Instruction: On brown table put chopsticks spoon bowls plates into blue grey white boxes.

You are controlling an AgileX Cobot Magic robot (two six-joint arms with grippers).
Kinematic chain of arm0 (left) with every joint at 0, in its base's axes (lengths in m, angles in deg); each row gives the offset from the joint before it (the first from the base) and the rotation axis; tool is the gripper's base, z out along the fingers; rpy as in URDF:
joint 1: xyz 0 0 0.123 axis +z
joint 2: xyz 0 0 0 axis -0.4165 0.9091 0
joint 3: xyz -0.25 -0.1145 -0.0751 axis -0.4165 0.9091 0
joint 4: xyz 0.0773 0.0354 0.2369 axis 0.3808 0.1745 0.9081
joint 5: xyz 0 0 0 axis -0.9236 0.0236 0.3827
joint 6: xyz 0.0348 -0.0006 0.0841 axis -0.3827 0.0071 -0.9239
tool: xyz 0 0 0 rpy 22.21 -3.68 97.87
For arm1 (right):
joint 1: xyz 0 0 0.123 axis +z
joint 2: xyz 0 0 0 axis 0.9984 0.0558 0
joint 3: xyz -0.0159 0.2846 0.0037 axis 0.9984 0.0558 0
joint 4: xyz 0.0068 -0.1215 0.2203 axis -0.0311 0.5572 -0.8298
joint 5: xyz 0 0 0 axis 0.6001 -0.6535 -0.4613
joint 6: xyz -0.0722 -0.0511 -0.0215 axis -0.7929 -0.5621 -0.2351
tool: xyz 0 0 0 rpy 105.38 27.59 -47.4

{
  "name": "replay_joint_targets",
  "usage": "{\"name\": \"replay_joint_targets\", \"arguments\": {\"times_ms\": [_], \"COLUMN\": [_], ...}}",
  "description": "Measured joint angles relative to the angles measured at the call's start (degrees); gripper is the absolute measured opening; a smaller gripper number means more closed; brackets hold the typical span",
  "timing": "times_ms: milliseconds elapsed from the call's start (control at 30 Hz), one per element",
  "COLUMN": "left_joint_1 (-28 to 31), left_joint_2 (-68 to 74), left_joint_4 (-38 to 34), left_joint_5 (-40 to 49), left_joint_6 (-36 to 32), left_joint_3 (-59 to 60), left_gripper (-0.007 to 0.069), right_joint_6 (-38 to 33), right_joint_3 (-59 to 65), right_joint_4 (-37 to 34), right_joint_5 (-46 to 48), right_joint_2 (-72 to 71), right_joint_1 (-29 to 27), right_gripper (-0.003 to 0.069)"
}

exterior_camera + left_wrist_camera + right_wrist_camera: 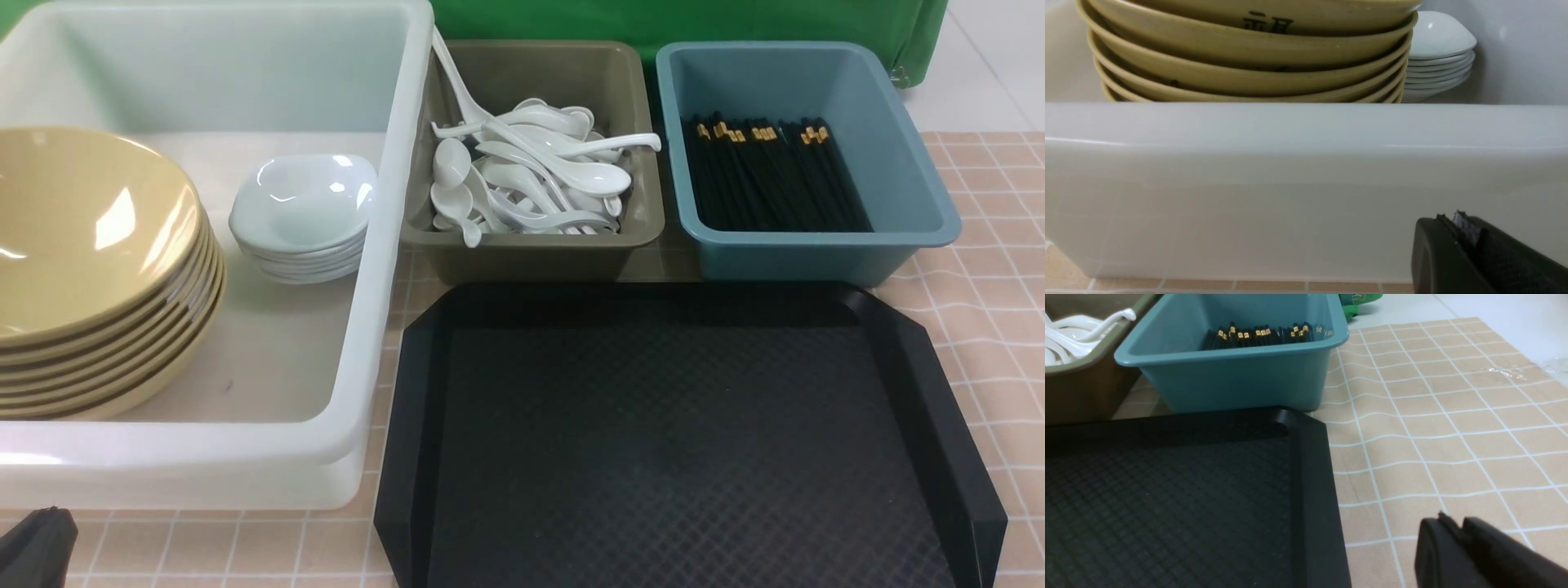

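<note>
Surface: checked tablecloth [980,269] carried black tray [678,441].
White box [384,245], 9 o'clock: plates [90,269], bowls [302,212].
Grey box [531,245], 12 o'clock: spoons [531,180].
Blue box [816,245], 1 o'clock: chopsticks [767,175].
Left gripper [1461,241]: closed, empty.
Right gripper [1457,539]: jaws part open, empty.

A black tray [686,441] with a fine diamond-textured floor and raised, angled rims lies flat at the near middle. Under it spreads a tan cloth [980,245] with a white grid, slightly rippled. A green cloth [694,20] hangs at the far edge, and beyond the corner shows pale floor [996,65].
</note>
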Motion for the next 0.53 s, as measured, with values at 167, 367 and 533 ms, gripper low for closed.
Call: {"name": "replay_joint_targets", "arguments": {"times_ms": [167,367,533], "left_joint_1": [0.00,0.00,0.00], "left_joint_2": [0.00,0.00,0.00], "left_joint_4": [-0.04,-0.04,-0.04], "left_joint_5": [0.00,0.00,0.00], "left_joint_6": [0.00,0.00,0.00], "left_joint_3": [0.00,0.00,0.00], "left_gripper": [0.0001,0.0001,0.0001], "right_joint_6": [0.00,0.00,0.00], "right_joint_3": [0.00,0.00,0.00], "right_joint_4": [0.00,0.00,0.00], "right_joint_5": [0.00,0.00,0.00], "right_joint_2": [0.00,0.00,0.00], "right_joint_1": [0.00,0.00,0.00], "right_gripper": [0.0111,0.0120,0.0125]}}
